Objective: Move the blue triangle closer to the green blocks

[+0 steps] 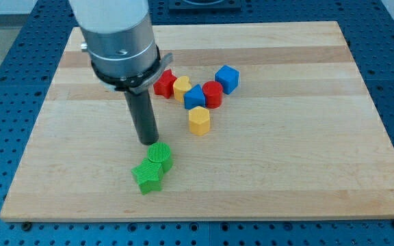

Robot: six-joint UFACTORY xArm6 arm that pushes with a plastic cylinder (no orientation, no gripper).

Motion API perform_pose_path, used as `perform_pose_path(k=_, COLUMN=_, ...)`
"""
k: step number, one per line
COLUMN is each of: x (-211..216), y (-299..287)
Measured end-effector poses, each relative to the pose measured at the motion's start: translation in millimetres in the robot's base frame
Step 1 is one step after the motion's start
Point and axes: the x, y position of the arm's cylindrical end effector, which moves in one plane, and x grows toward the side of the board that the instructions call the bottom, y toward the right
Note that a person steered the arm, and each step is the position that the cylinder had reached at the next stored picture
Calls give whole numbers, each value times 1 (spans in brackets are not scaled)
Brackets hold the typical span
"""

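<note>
- Two green blocks point(153, 166) sit lower centre, touching; my tip point(148, 141) stands just above them, carrying nothing, no hand fitted.
- Blue triangle point(193, 96) sits upper centre, wedged among a red star point(164, 83), yellow block point(182, 86) and red cylinder point(213, 93).
- Risk: pushing it likely drags neighbours or the yellow hexagon point(199, 120) along; my tip could also nudge the greens.

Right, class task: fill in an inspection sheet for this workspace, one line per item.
Surface: wooden board, on a blue perforated table.
Job's things: blue triangle in the cluster at the view's top; green blocks, two touching, near the view's bottom.
Clutter: blue cube, red cylinder, red star, yellow heart, yellow hexagon.
Grippers: none; my tip is just above the green blocks, apart from the blue triangle.
Cables: nothing seen.
Surroundings: a dark fixture at the top edge, something red at the right edge, grey floor at the upper left.
</note>
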Motion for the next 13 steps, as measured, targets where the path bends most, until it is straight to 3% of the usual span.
perform_pose_path(k=2, x=-2, y=122)
perform_pose_path(k=3, x=-17, y=139)
perform_pose_path(k=5, x=-39, y=6)
perform_pose_path(k=6, x=-79, y=-28)
perform_pose_path(k=7, x=-90, y=-13)
perform_pose_path(k=8, x=-75, y=18)
perform_pose_path(k=11, x=-104, y=84)
perform_pose_path(k=13, x=-11, y=130)
